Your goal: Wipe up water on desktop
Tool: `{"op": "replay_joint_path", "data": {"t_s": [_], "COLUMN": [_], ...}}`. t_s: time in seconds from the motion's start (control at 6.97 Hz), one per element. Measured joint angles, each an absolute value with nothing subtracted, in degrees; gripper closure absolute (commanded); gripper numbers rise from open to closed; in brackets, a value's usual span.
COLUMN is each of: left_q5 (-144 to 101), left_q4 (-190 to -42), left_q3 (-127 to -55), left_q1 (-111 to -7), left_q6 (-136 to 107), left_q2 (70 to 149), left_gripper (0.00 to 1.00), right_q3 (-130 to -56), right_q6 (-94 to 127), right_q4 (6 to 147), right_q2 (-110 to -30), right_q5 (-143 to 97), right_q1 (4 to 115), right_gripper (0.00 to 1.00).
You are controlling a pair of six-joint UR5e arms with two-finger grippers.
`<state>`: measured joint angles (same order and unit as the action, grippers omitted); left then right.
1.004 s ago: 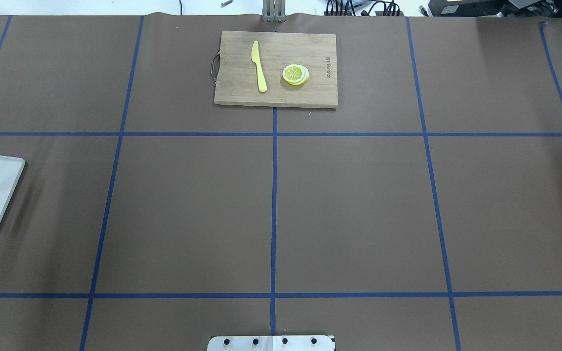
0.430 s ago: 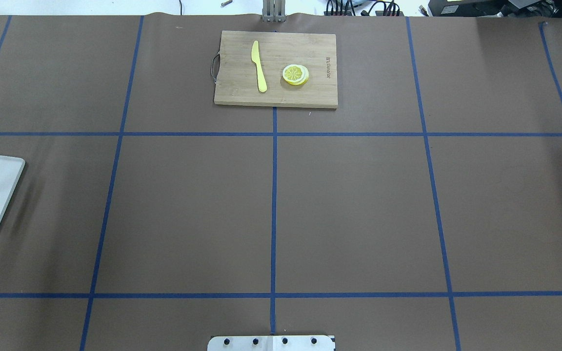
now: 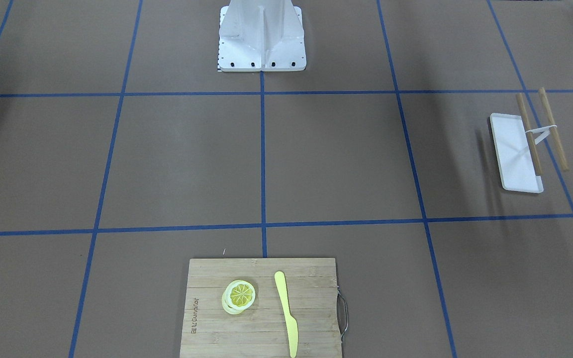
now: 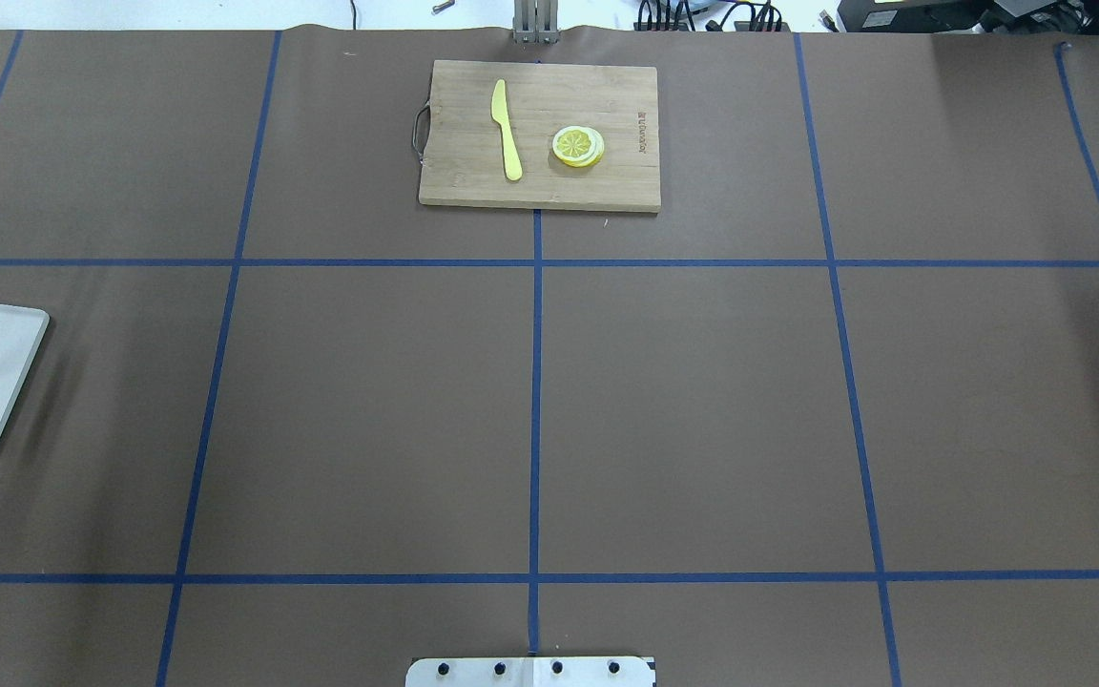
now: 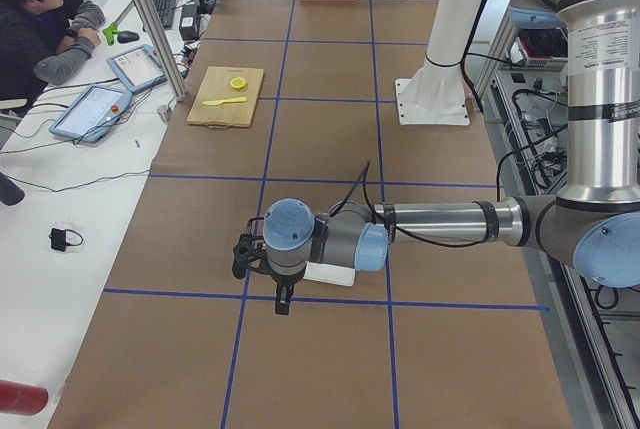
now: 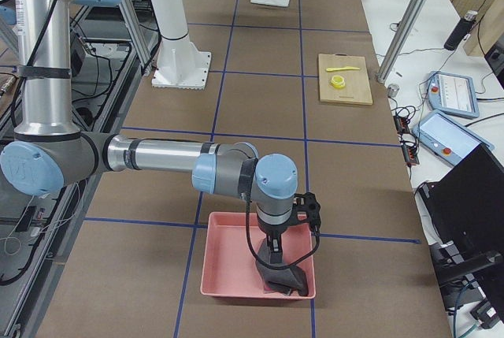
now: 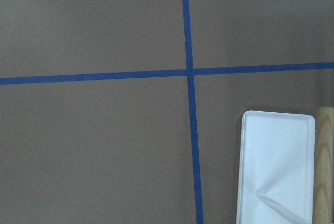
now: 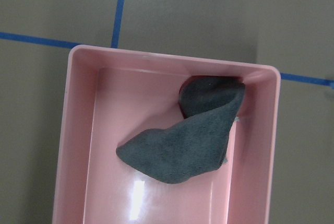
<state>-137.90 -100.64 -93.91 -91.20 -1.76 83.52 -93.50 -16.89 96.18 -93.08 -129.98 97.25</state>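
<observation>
The brown tabletop [image 4: 702, 401] shows me no wet patch. At its right end, my right pincer [image 6: 276, 265] hangs at the grey cloth [image 8: 188, 140] in the pink bin [image 8: 78, 130]. Whether it is spread or pinching, I cannot tell. I'd grip the raised fold firmly and lift clear of the wall.

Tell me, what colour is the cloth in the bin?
The cloth is dark grey, clearest in the right wrist view.

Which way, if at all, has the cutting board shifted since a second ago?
No. The cutting board has not moved: its near edge meets the centre blue tape line at the same spot.
</observation>
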Motion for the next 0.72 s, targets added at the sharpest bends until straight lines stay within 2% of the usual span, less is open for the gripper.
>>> {"op": "replay_joint_path", "data": {"t_s": [0.29,0.72], "left_q5": [-137.90,-137.88], "left_q4": [-100.64,-100.48], "left_q3": [-93.83,-93.74], "left_q1": [-91.23,-91.23], "left_q6": [-1.70,-1.67], "left_q2": [83.23,82.95], "left_gripper": [0.01,0.01], "right_q3": [-92.28,-94.53], "right_q6": [-16.37,-11.65], "right_q4": [95.88,95.56], "right_q2": [-94.01,-94.44], "right_q5": [-132.13,-131.87], "right_q1": [94.13,93.32], "right_gripper": [0.00,0.00]}}
